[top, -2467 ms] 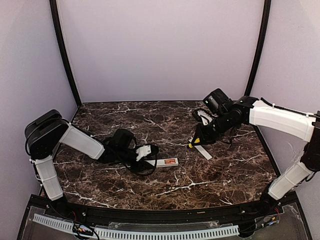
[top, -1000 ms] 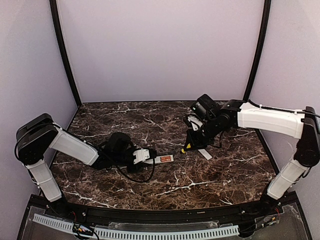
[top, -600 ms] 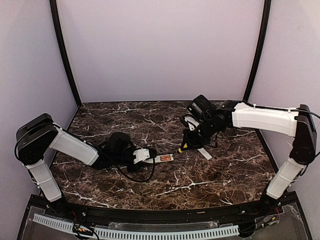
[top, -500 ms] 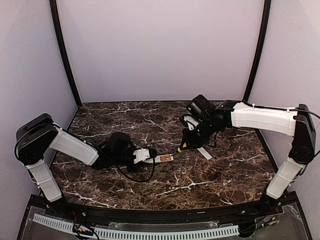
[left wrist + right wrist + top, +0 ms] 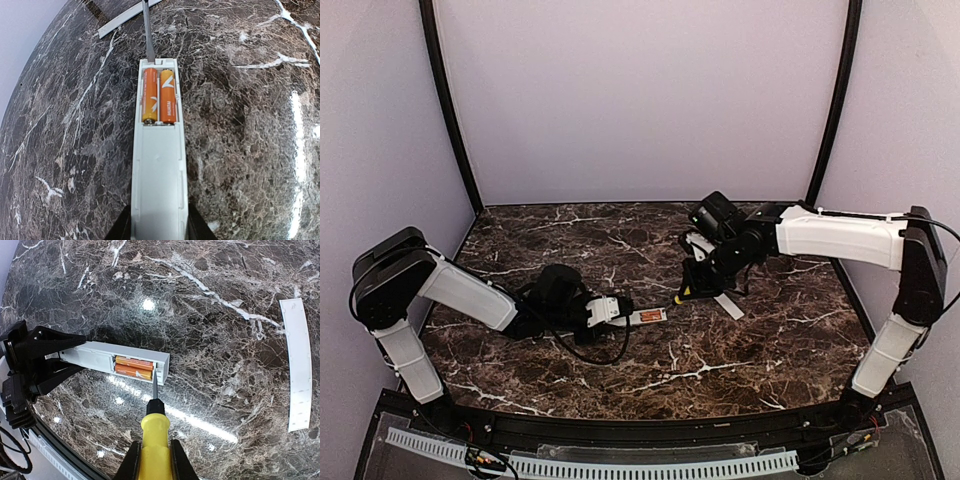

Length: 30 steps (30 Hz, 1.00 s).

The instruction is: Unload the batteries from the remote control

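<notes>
Hidden: remote control's (image 5: 159,170) rear end, inside left pincer (image 5: 159,230).
Left pincer: low, was clamped on remote control.
Right pincer (image 5: 154,465): angled down, gripped screwdriver (image 5: 153,432); blade ahead met its end by batteries (image 5: 134,367).

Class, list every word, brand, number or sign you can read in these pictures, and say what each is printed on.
Nothing can be quoted with certainty.
batteries: small white lettering runs along one and a white mark sits on the other; both are too blurred to read.
remote control, screwdriver, white strip: no text visible.
</notes>
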Available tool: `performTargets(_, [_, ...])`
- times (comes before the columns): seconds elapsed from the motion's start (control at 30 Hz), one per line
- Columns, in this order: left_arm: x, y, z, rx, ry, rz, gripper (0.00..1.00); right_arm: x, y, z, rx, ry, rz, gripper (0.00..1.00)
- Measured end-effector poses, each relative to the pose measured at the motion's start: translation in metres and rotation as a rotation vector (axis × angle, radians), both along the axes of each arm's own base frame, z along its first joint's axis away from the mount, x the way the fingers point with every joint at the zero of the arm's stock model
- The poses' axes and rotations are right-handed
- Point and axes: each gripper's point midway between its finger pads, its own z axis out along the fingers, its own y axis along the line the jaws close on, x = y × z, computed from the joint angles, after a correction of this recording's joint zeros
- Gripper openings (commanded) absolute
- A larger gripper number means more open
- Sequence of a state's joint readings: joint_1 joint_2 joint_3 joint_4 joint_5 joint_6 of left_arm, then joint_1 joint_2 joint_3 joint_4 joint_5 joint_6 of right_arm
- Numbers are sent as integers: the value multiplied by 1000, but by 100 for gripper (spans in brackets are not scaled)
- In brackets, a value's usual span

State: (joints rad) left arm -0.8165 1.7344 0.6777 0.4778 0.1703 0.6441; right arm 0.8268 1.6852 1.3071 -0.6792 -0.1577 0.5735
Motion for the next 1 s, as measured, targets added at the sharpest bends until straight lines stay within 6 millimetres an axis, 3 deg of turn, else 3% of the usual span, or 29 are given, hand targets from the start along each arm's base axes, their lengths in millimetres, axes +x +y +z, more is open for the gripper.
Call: performTargets(1.0, [0, 0, 0, 5, -5, 5, 0, 4, 5, -2, 9, -2, -2, 0])
